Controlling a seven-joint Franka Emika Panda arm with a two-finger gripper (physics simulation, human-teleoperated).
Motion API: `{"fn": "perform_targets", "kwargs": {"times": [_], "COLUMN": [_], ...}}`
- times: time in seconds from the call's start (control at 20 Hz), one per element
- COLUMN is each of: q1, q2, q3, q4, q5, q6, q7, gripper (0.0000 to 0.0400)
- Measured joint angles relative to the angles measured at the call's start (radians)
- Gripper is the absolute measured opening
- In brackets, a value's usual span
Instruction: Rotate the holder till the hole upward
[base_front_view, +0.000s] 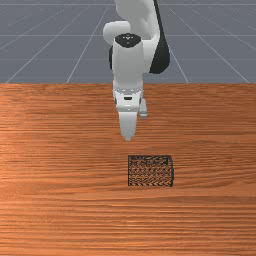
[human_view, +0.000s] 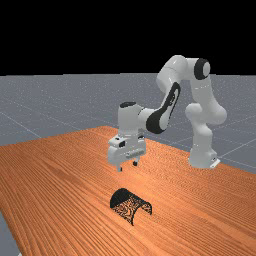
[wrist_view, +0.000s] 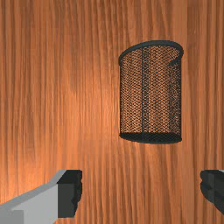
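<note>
— Two fingers (wrist_view: 69, 192) standing well apart on that gripper (human_view: 127, 166), so yeah, it's open, hanging above the wood table (base_front_view: 50, 210). Anyone spot the holder (wrist_view: 151, 96)?

— Yep, black mesh thing lying on its side on the tabletop, lower than the gripper and toward the front view's right. Dark bottom (wrist_view: 151, 138) at the end nearer the fingers, thick rim (wrist_view: 153, 43) at the farther one. Hole's facing sideways, folks.

Bright, warm light covers the surface (human_view: 65, 175), with a paler patch of soft glare in the far and wrist views; the far view's upper background (human_view: 125, 35) is black.
</note>
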Motion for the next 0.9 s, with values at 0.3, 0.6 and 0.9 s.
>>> {"fn": "perform_targets", "kwargs": {"times": [0.3, 0.6, 0.9], "q1": [0.002, 0.043, 0.160], "q2": [0.000, 0.019, 0.083], "q3": [-0.001, 0.086, 0.071], "q4": [0.000, 0.022, 0.147], "q5": [0.000, 0.112, 0.016], "q6": [0.000, 0.004, -0.128], "q7": [0.011, 0.057, 0.244], "gripper": [0.0177, 0.0389, 0.0400]}}
